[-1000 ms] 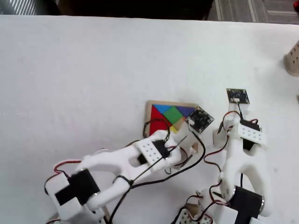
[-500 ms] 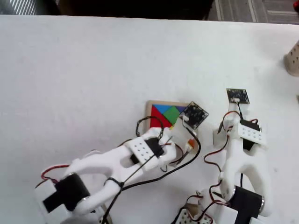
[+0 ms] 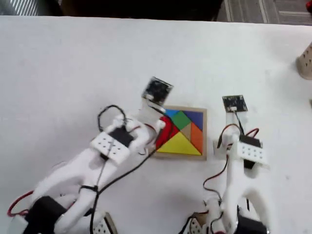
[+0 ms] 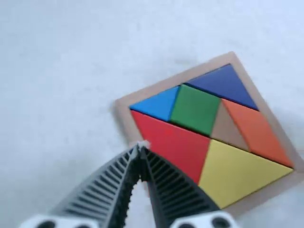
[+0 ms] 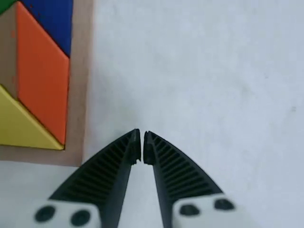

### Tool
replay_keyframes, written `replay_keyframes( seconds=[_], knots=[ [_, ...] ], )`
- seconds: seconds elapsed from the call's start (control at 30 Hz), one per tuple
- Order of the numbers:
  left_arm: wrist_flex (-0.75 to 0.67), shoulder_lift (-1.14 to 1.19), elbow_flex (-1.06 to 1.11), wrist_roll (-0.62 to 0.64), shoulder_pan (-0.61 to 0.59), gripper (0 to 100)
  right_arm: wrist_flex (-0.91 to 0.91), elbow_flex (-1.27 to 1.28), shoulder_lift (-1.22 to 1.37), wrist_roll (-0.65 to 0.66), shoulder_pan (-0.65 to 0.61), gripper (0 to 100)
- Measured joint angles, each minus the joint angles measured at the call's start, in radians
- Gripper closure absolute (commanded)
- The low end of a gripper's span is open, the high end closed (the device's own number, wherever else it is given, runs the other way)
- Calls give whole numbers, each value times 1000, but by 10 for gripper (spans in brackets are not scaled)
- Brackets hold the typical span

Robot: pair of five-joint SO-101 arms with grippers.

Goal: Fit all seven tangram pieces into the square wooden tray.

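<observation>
The square wooden tray [image 3: 204, 132] [image 4: 124, 114] lies mid-table, holding a red triangle [image 4: 175, 145], a yellow triangle [image 3: 180, 145], a green square [image 3: 183, 118], an orange parallelogram [image 5: 42, 76], a dark blue triangle [image 4: 223, 80] and a light blue one [image 4: 156, 102]. A tan triangle [image 4: 223, 130] sits in the middle; I cannot tell whether it is a piece or bare tray floor. My left gripper [image 4: 140, 151] [image 3: 159, 130] is shut and empty, its tips at the tray's edge beside the red triangle. My right gripper [image 5: 141, 142] is shut and empty over bare table, just off the tray's orange side.
White tabletop [image 3: 73, 63] stretches wide around the tray. A perforated cardboard-coloured object [image 3: 306, 61] stands at the far right edge. Loose red and black cables [image 3: 219, 170] hang along both arms near the front.
The left arm swung from over the tray's front to its left side, uncovering the pieces. The right arm shifted slightly toward the tray.
</observation>
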Motion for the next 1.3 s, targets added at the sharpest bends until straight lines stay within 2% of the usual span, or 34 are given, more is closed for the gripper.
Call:
replay_keyframes(
  seconds=[0.33,0.47,0.6,0.9,1.0,1.2,1.3],
  knots=[
    [0,-261,256,-14,-249,977,-2,210,-387,0,-107,978],
    [0,-413,391,-18,-377,977,57,261,-526,0,-153,978],
    [0,-577,525,-114,-471,977,106,311,-644,0,-187,978],
    [5,-956,787,-160,-585,977,336,365,-867,0,-189,980],
    [103,-1085,792,-160,-626,974,367,414,-945,0,-189,980],
    [442,-1280,792,-160,-637,975,371,545,-1126,0,-189,981],
    [582,-1370,792,-160,-637,975,404,569,-1226,0,-141,981]
  ],
)
